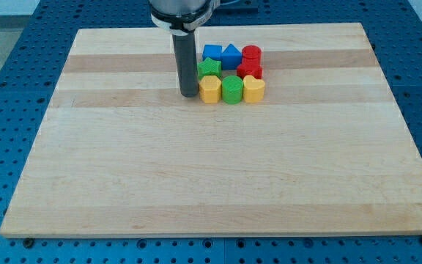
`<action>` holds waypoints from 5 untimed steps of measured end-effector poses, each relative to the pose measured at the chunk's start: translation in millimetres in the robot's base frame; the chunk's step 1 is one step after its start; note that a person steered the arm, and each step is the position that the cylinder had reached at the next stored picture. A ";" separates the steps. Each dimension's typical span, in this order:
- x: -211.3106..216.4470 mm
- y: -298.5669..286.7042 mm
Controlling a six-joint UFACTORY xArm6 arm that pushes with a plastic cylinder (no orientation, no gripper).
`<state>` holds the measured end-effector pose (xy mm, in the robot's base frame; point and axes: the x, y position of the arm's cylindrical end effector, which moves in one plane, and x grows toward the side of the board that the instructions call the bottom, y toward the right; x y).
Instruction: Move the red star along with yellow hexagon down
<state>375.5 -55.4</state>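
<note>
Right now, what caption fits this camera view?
My tip rests just left of the yellow hexagon in a tight cluster of coloured blocks on the wooden board.

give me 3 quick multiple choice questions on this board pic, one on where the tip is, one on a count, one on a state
1. Where is my tip relative to the cluster of blocks?
A. at the cluster's left in the view
B. at its right
C. far below it

2. How many yellow blocks show?
A. one
B. two
C. four

3. How do the blocks lie on the wooden board?
A. scattered to all corners
B. stacked in a tower
C. packed in one tight group

Answers:
1 A: the rod's end stands just left of the yellow hexagon.
2 B: the hexagon and a yellow heart flank the green cylinder.
3 C: all blocks, the red star included, sit close together near the view's top.
</note>
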 end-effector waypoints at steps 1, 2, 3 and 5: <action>-0.4 0.0; 21.5 -4.5; 57.4 -1.5; 60.2 105.6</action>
<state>435.7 50.2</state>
